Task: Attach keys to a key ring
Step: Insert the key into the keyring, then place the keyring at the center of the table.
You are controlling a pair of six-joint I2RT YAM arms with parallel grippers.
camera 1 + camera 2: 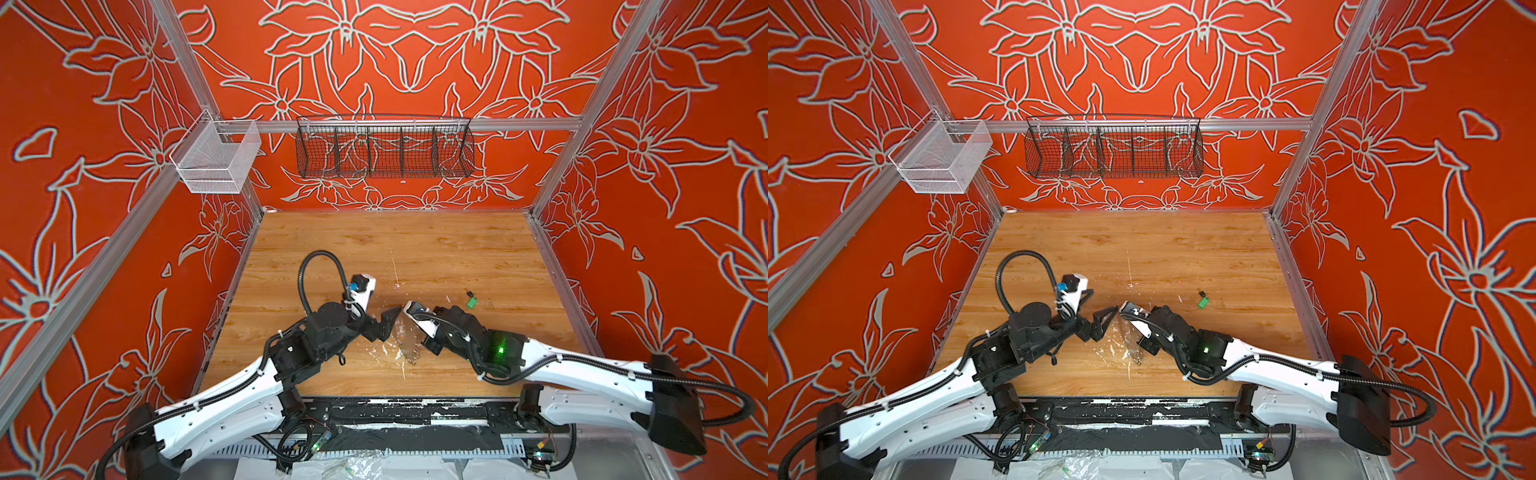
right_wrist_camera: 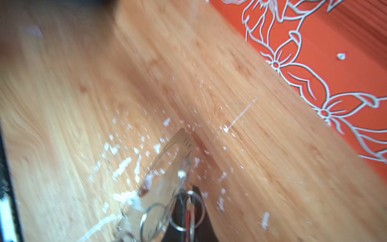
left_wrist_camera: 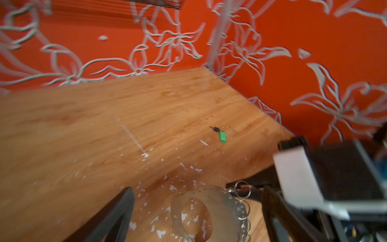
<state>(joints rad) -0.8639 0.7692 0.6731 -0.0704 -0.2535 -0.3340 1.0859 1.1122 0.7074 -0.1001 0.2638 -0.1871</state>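
Observation:
The key ring (image 3: 219,207), a flat grey oval hoop with small wire split rings (image 3: 241,208) along its rim, hangs tilted just above the table in both top views (image 1: 406,343) (image 1: 1134,341). My left gripper (image 3: 198,191) is open, with a finger on either side of the hoop and neither touching it; it also shows in a top view (image 1: 385,326). My right gripper (image 2: 189,209) is shut on a thin orange-red key (image 2: 187,219), and a split ring (image 2: 185,211) loops round its tips. The green-tagged key (image 1: 471,301) (image 1: 1202,302) (image 3: 222,136) lies alone on the wood, to the right.
White paint flecks (image 1: 384,351) dot the wooden table (image 1: 457,249) under both grippers. A black wire basket (image 1: 384,147) hangs on the back rail and a white mesh basket (image 1: 216,160) on the left rail. Orange patterned walls enclose three sides.

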